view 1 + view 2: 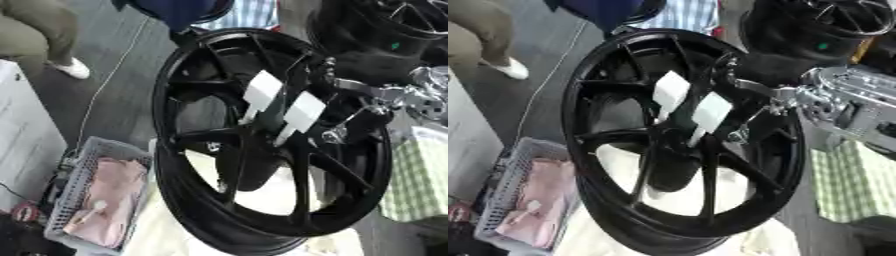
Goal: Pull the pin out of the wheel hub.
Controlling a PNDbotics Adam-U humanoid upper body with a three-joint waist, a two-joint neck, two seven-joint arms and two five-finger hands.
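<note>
The right hand reaches from three o'clock to the wheel hub, its grip impossible to tell; next, seize and draw out the pin.

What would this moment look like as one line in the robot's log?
right hand: at wheel hub, fingers with white tips | left hand: not seen | pin: cannot tell

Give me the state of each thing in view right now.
wheel: lying flat, black, spokes facing the camera.
right hand's white fingertips: two, at the hub.
right hand: reaching in at the hub; grip not clear.
basket: on the floor, holding pink cloth.
second wheel: behind, untouched.
</note>
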